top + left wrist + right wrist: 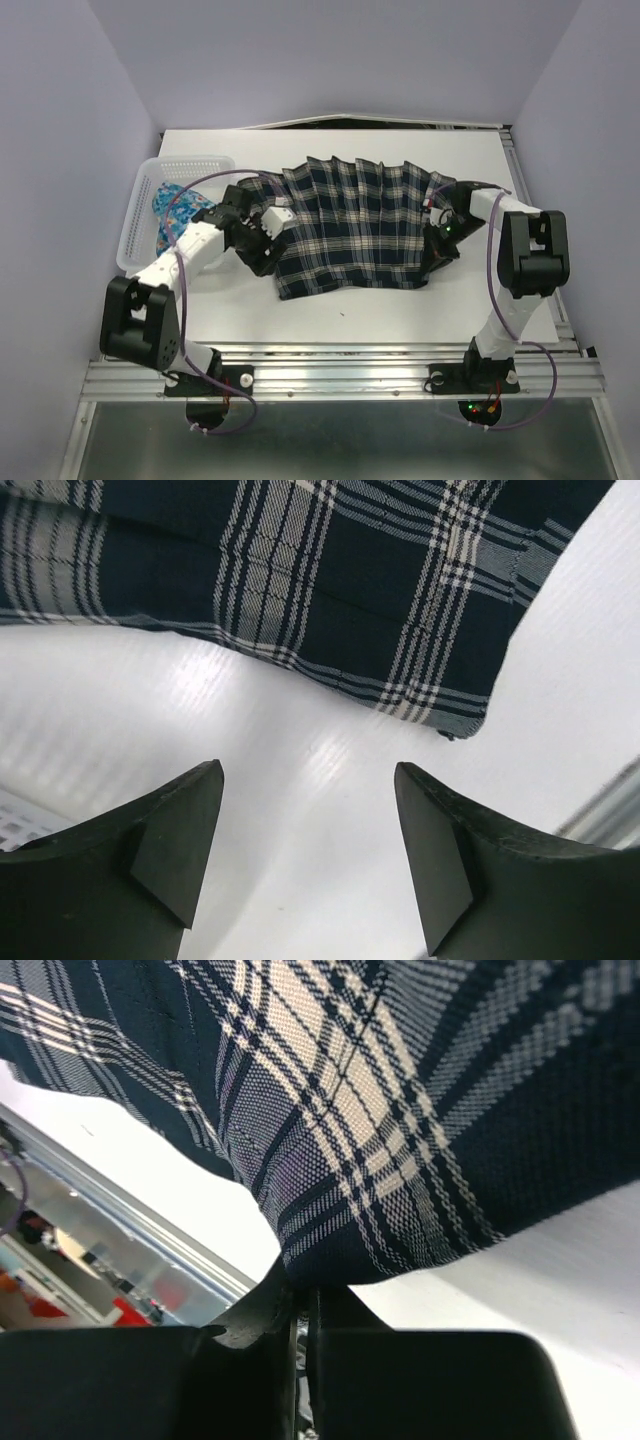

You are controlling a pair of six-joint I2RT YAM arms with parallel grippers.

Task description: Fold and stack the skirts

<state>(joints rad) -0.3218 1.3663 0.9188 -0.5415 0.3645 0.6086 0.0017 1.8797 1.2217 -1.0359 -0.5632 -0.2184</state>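
Little of the task looks done: the plaid skirt [350, 225] lies spread flat mid-table with no fold in it, and nothing is stacked. The right gripper [300, 1305] is clamped on its right edge — cloth runs straight into the closed jaws — while the left gripper [308, 780] hangs released over bare table [400, 300] beside the skirt's left edge. The floral skirt [172, 212] lies crumpled in the white basket [190, 161] at the left, alone there and not yet folded.
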